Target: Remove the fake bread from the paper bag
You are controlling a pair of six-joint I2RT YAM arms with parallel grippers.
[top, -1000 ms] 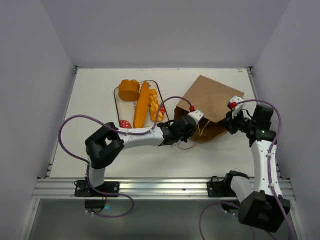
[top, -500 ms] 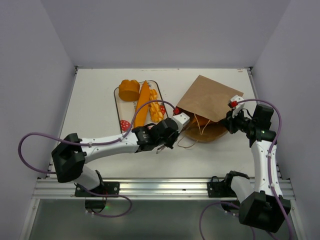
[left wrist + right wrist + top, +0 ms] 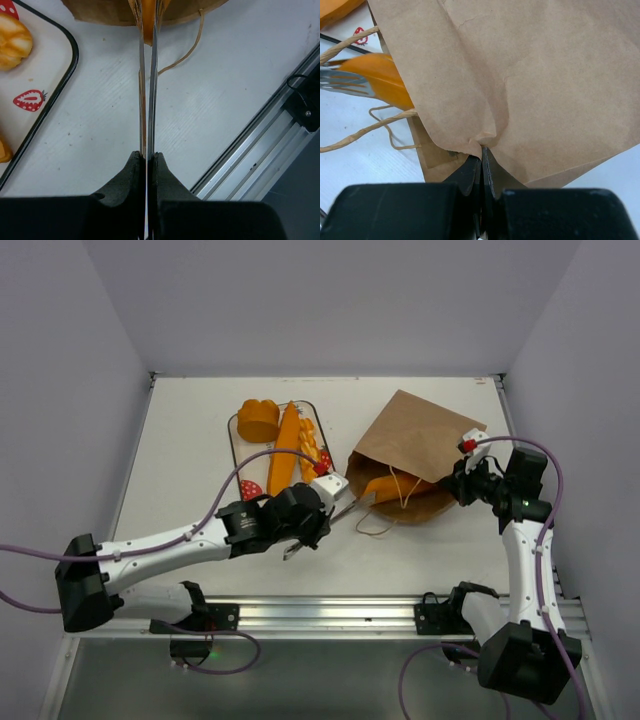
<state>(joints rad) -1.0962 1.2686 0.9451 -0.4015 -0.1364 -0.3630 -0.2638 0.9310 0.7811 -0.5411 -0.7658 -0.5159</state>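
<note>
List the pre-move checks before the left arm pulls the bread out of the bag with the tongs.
1. Tool grip: left gripper shut on tongs: ok.
2. Bag hold: right gripper pinching the paper bag edge: ok.
3. Tong tips on the orange bread at the bag mouth: ok. Firm clamp: cannot tell.
4. Bread clear of the bag: not ok, partly inside.
5. Snag: loop handle clear of the tongs: cannot tell, it lies close beside them.
6. Bare spot on tray: ok.
</note>
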